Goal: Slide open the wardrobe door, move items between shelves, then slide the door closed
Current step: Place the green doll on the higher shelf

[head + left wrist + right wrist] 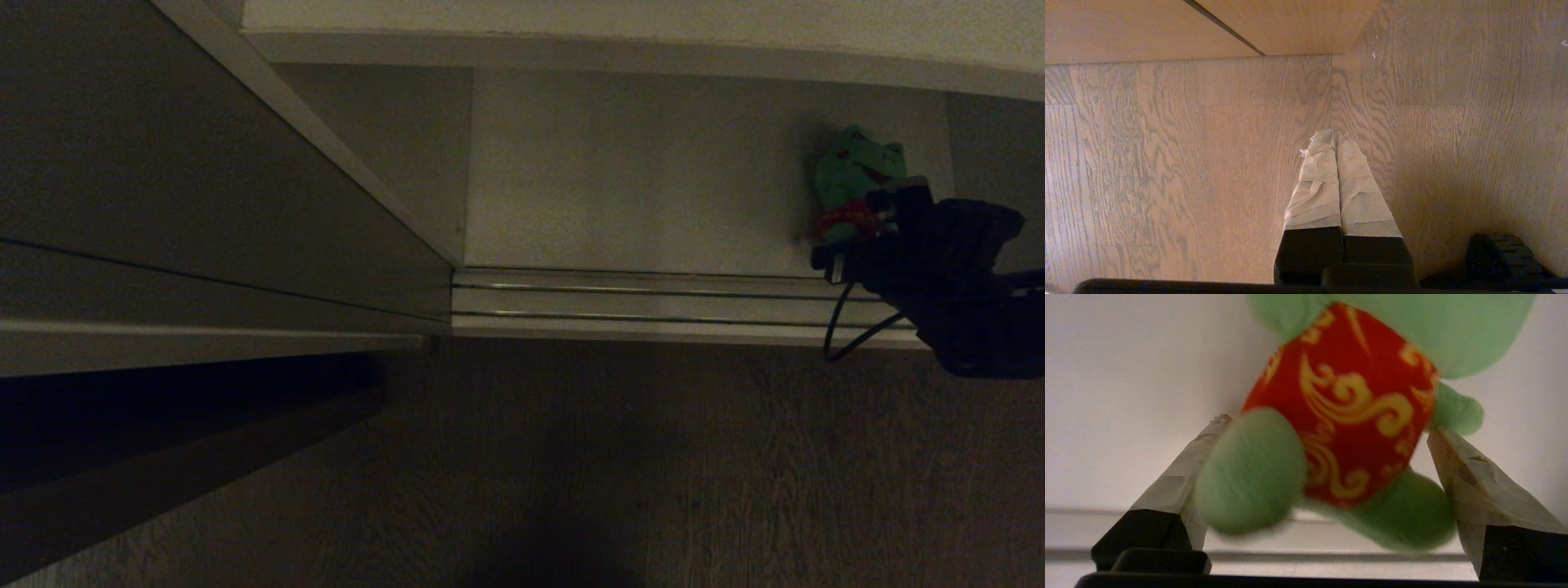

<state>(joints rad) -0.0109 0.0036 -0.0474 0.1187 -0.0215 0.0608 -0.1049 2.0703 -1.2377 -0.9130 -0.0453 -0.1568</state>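
A green plush frog [856,167] with a red, gold-patterned belly [1347,412] sits on the off-white lowest shelf [620,180] at the right of the wardrobe opening. My right gripper [864,222] reaches in over the door tracks and stands open, its taped fingers [1470,477] on either side of the frog's body and legs. The pale grey-green sliding wardrobe door [163,155] is slid to the left, leaving the opening free. My left gripper [1334,136] is shut on nothing, hanging over the wooden floor. The bear is out of view.
Two metal door tracks [653,302] run along the shelf's front edge. A second off-white board [620,20] shows above. Wooden floor [653,457] lies in front of the wardrobe. A brown wooden panel [1147,28] borders the floor near the left arm.
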